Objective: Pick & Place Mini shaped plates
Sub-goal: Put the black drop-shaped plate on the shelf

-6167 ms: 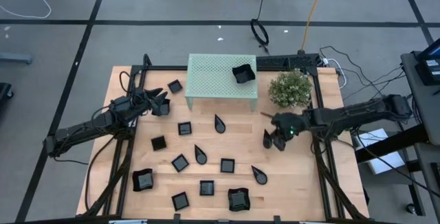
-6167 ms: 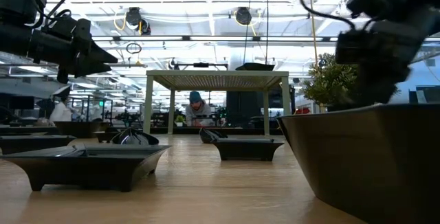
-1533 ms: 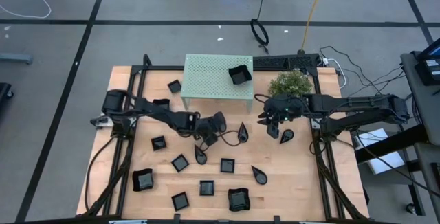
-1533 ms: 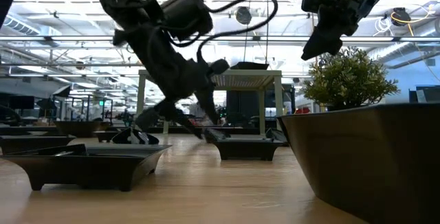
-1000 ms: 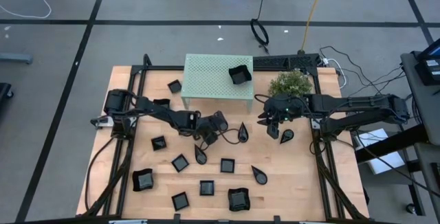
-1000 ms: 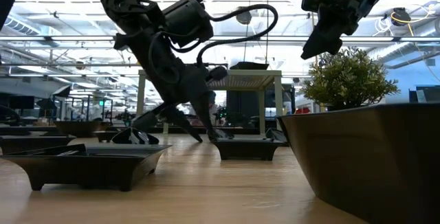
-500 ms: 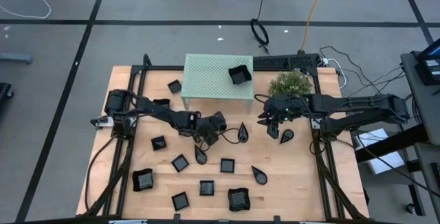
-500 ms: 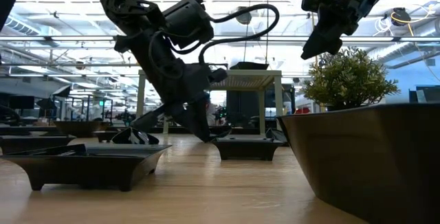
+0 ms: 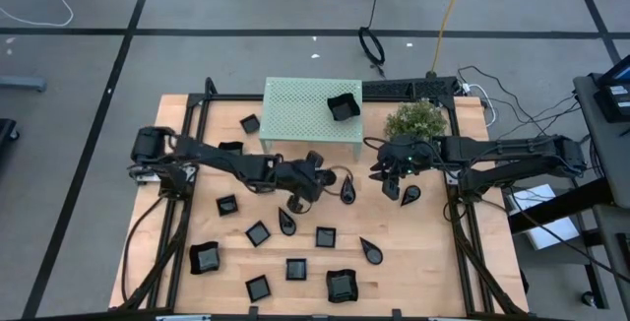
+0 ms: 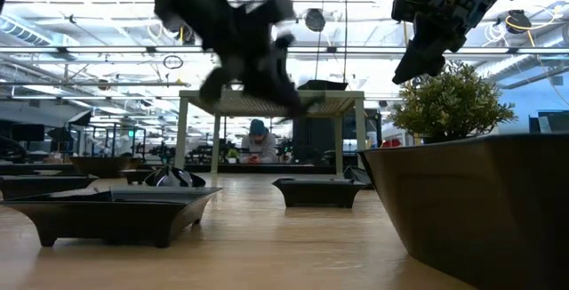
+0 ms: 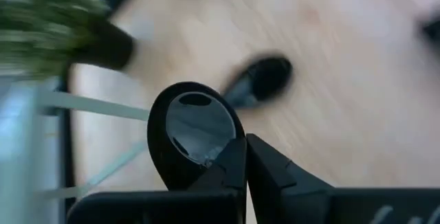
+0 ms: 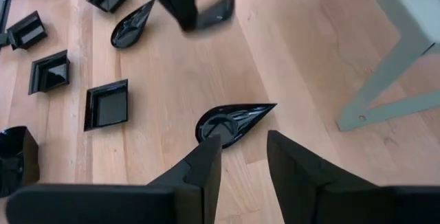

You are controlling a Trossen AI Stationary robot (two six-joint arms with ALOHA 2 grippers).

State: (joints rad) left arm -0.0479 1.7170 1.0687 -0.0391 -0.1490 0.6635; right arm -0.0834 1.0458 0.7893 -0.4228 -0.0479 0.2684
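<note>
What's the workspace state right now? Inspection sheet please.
Surface: wooden table with a black frame around it.
Job's things: black mini plates scattered over the front half; one square plate on the stand; one teardrop plate lifted by the left arm.
Clutter: mint-green perforated stand and a bushy plant at the back.
End effectors: left end effector shut on the teardrop plate, raised mid-table; right end effector open above another teardrop plate.
Cables: several on the floor around the table.
Surroundings: a person behind the stand.
</note>
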